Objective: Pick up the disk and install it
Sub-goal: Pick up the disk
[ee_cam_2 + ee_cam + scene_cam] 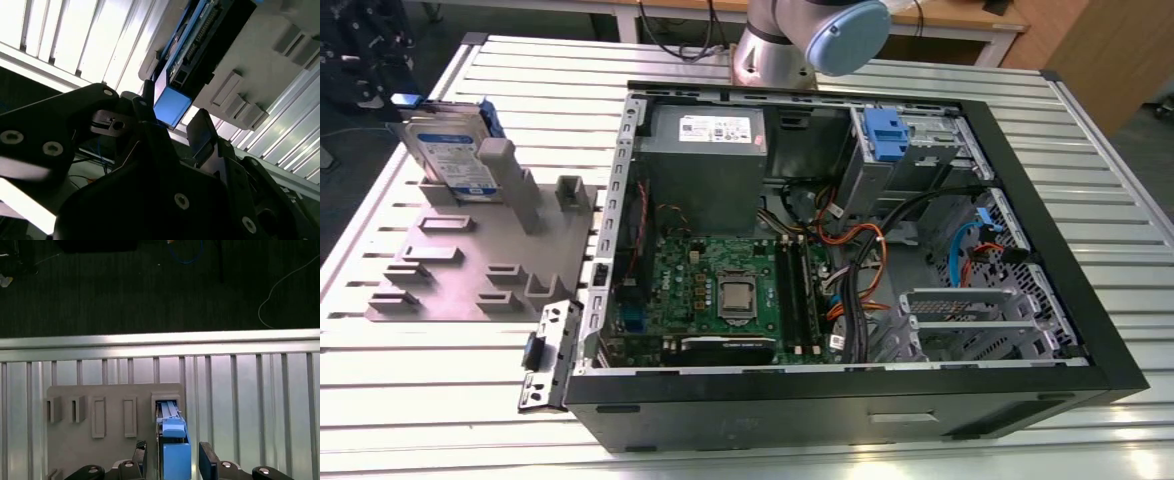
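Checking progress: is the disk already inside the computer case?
No, the disk stands upright in the grey holder beside the computer case.

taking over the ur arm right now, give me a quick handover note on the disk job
Gripper: open, with a finger on either side of the disk's blue bracket in both wrist views, not closed on it.
Disk: standing upright in a slot of the grey fixture, at the exterior view's left of the open computer case.
Done: gripper lined up at the disk.
Left: the disk is not yet grasped, lifted or installed; it is not in the case.
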`<state>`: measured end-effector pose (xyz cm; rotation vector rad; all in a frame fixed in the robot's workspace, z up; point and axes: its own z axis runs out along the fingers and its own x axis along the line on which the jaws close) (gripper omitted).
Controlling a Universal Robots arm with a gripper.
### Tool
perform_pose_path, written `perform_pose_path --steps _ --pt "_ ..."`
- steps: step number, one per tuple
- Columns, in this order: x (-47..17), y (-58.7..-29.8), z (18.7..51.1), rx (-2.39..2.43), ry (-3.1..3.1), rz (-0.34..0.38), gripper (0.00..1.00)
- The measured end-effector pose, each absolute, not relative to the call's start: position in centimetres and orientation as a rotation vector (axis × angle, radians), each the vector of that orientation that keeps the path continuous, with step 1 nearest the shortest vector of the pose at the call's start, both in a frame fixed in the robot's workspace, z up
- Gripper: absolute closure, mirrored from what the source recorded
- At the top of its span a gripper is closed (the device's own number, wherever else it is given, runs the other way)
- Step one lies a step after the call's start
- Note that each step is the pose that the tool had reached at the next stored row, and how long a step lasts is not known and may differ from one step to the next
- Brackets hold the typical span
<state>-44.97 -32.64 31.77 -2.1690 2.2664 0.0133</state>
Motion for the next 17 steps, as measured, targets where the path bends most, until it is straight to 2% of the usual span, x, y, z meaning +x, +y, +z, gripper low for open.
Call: perform_pose_path --steps 17 --pt "-45.2 -32.6 29.3 -2.200 2.233 0.009 0.47"
